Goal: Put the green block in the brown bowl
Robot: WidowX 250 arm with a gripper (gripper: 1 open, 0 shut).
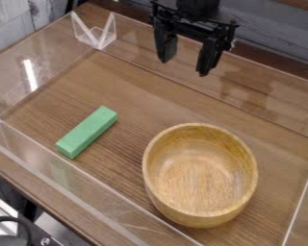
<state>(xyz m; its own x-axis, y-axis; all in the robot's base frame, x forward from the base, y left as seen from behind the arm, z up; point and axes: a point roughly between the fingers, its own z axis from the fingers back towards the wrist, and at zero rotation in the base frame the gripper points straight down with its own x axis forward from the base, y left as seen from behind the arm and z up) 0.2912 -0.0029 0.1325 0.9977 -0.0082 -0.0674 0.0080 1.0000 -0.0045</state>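
Claw [188, 69] open, its arm [195, 12] cropped above.

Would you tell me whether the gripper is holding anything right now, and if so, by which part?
Nothing is held: the gripper hangs open, and the green block lies on the table.

We list one green block [88, 133], long and flat, lying at a slant on the wooden table [128, 91], near its edge. Item: one brown bowl [200, 176], round, light brown, thick-rimmed, beside the block and apart from it, with nothing visible inside. Item: one black gripper [189, 59], fingers apart, above the table at the far side, clear of block and bowl. We also record dark cables [12, 227] at the near left corner.
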